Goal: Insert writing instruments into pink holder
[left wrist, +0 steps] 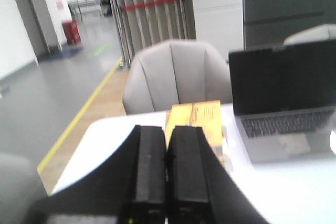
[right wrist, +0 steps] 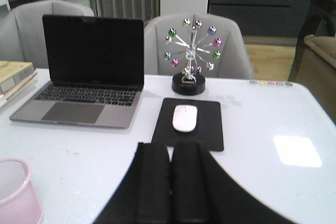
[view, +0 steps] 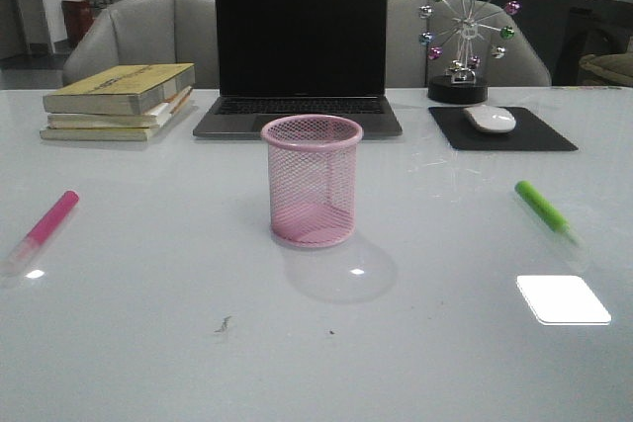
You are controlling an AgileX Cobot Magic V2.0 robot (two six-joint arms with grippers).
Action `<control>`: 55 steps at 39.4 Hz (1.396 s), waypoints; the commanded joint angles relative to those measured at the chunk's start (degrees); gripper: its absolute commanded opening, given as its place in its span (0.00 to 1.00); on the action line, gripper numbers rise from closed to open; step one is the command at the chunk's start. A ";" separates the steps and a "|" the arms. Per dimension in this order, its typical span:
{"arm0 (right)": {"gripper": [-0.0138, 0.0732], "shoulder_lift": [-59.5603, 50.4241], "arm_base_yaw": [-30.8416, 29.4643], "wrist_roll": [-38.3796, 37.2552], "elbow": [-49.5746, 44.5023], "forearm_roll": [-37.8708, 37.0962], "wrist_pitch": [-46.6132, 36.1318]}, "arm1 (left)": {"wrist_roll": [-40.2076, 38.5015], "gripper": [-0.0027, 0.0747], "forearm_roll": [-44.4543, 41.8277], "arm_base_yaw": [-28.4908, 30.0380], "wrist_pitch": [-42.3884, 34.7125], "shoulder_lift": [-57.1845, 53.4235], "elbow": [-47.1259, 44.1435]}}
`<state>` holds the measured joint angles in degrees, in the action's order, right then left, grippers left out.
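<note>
The pink wire-mesh holder [view: 313, 181] stands upright and empty in the middle of the table; its rim also shows at the edge of the right wrist view [right wrist: 13, 190]. A magenta marker [view: 42, 230] lies flat at the table's left side. At the right side lies a green marker [view: 544, 210]. Neither arm appears in the front view. My left gripper [left wrist: 167, 128] is shut with nothing between its fingers, above the table's left part. My right gripper [right wrist: 170, 145] is shut and empty too, short of the mouse pad.
A stack of books [view: 121, 101] sits at the back left and an open laptop [view: 300, 56] behind the holder. A white mouse [view: 490, 119] rests on a black pad [view: 500, 129], with a ferris-wheel ornament [view: 463, 37] behind it. Grey chairs stand beyond the table.
</note>
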<state>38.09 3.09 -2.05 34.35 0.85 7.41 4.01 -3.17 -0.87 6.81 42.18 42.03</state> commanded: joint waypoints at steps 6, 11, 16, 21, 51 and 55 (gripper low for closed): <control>0.22 5.91 0.15 0.00 2.16 -0.11 -5.65 | -0.53 0.18 3.17 0.00 2.61 4.44 1.99; 0.30 6.50 0.15 0.00 2.16 -0.11 -5.12 | -0.53 0.33 3.17 0.00 4.02 4.78 1.99; 0.53 6.50 0.15 0.00 2.16 -0.11 -4.93 | -0.53 0.61 3.86 0.00 3.77 4.91 1.99; 0.73 6.50 0.10 0.00 2.11 -0.11 -4.97 | -0.53 0.69 3.99 0.00 3.77 4.91 1.99; 0.76 30.09 0.10 0.48 20.84 0.01 18.82 | -0.53 0.69 4.23 0.00 4.28 7.81 1.99; 0.76 37.65 0.10 2.05 26.45 0.01 23.33 | -0.53 0.69 4.23 0.00 4.28 7.81 1.99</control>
<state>71.64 3.09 -1.63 54.73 0.85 30.05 4.01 0.40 -0.87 15.29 50.30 42.03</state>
